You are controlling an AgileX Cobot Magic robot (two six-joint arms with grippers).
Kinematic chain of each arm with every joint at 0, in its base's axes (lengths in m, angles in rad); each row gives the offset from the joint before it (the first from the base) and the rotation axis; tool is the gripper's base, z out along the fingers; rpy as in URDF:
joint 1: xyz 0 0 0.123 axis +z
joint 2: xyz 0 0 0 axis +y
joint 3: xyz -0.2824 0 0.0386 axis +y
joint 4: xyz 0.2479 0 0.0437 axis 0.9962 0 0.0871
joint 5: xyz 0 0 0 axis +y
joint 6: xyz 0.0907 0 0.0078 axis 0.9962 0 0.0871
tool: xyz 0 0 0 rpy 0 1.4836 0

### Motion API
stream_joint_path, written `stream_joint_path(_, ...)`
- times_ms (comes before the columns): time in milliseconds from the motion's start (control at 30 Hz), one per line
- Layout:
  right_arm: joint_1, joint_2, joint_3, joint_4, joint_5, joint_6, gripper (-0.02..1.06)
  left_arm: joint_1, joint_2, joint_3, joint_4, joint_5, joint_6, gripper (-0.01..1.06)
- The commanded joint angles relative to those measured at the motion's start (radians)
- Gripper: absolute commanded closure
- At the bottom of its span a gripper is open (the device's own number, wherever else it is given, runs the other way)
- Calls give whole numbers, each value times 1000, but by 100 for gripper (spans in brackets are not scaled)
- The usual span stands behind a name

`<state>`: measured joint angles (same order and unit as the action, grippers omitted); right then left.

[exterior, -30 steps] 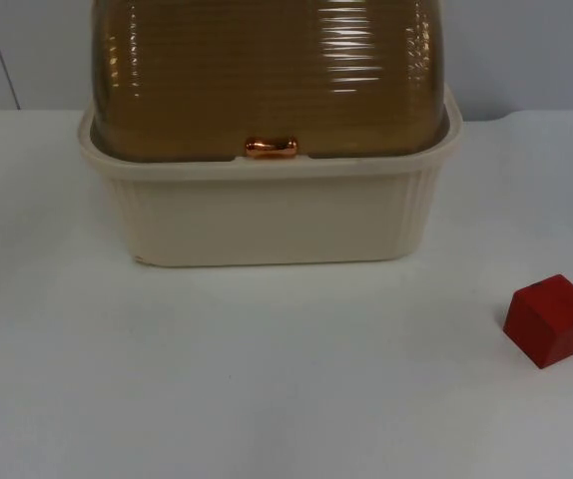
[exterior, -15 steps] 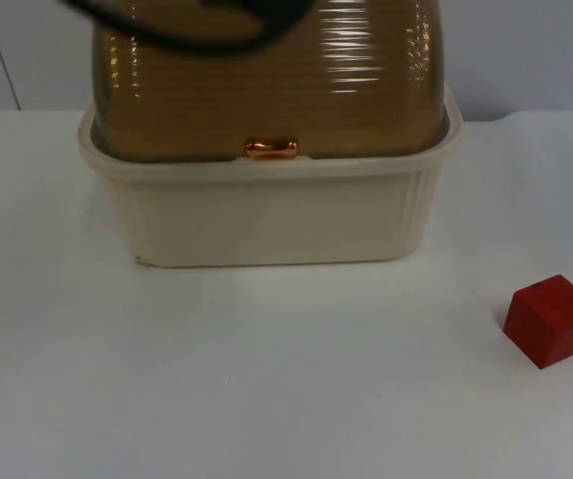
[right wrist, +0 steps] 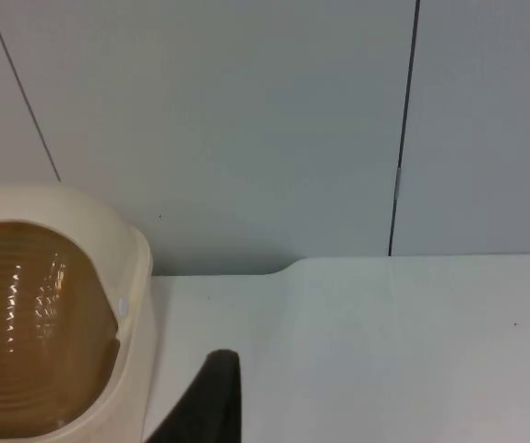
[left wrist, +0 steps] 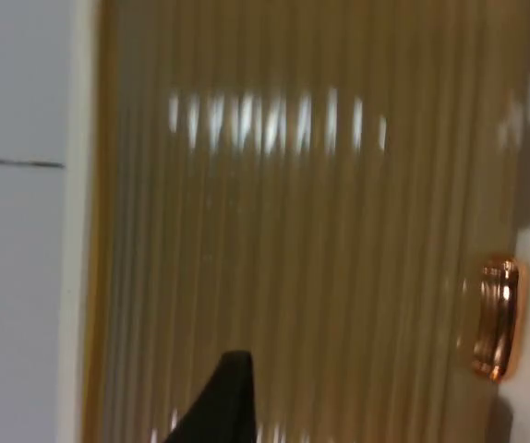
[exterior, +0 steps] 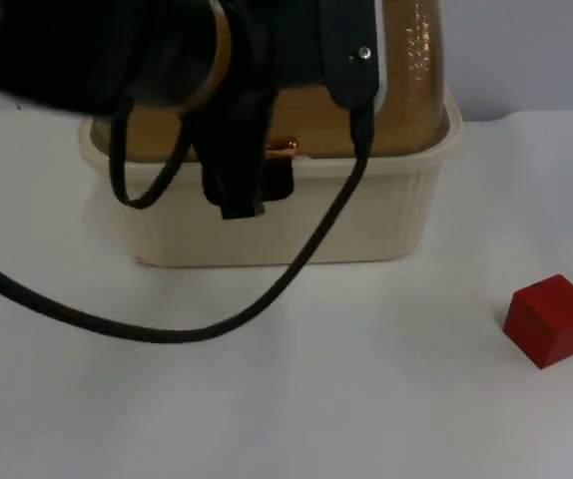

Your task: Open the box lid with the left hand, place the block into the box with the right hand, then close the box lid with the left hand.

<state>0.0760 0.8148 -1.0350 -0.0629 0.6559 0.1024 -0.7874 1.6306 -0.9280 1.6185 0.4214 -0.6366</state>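
The left tool (exterior: 247, 190) hangs in front of the box (exterior: 267, 215), just beside the copper handle (exterior: 283, 149) of the shut amber lid (exterior: 411, 95); if it comes in off-line it may slide off the small handle or shove the box. I cannot tell whether its fingers are apart or together, and it appears to hold nothing. The right arm waits off beside the box, its tool's spread hidden too, and the block (exterior: 552, 320) sits on the bench (exterior: 296, 399) well right of the box.

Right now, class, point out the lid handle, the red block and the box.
handle (left wrist: 496, 318), left wrist view, middle of the copper grip
block (exterior: 553, 321), top view, its front face
box (exterior: 366, 222), top view, its cream front wall
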Motion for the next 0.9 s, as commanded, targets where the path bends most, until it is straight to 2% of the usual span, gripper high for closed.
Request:
stream_joint_path(0, 3, -12, -7, -6, -1, -10, 0, -9, -6, 16, 126, -10, -209, 0)
stream_joint_path(100, 3, -12, -7, -6, -1, -10, 0, 4, -4, 16, 126, -33, -280, 0)
stream_joint_path(333, 3, -12, -7, -6, -9, -10, 0, 9, 16, 16, 70, -67, -300, 2)
stream_joint_path(400, 3, -12, -7, -6, -9, -10, 0, 9, 31, 16, 63, -82, -296, 10)
stream_joint_path(433, 3, -12, -7, -6, -9, -10, 0, 9, 51, 16, 63, -96, -291, 32)
stream_joint_path(467, 3, -12, -7, -6, -9, -10, 0, 9, 51, 16, 63, -96, -291, 32)
stream_joint_path(533, 3, -12, -7, -6, -8, -10, 0, 9, 66, 16, 58, -98, -291, 71)
stream_joint_path(567, 3, -12, -7, -6, -4, -10, 0, 9, 67, 16, 38, -98, -291, 94)
stream_joint_path(600, 3, -12, -7, -6, -2, -10, 0, 9, 67, 16, 15, -96, -291, 105)
stream_joint_path(867, 3, -12, -7, -6, 5, -10, 0, 9, 77, 16, 9, -106, -294, 105)
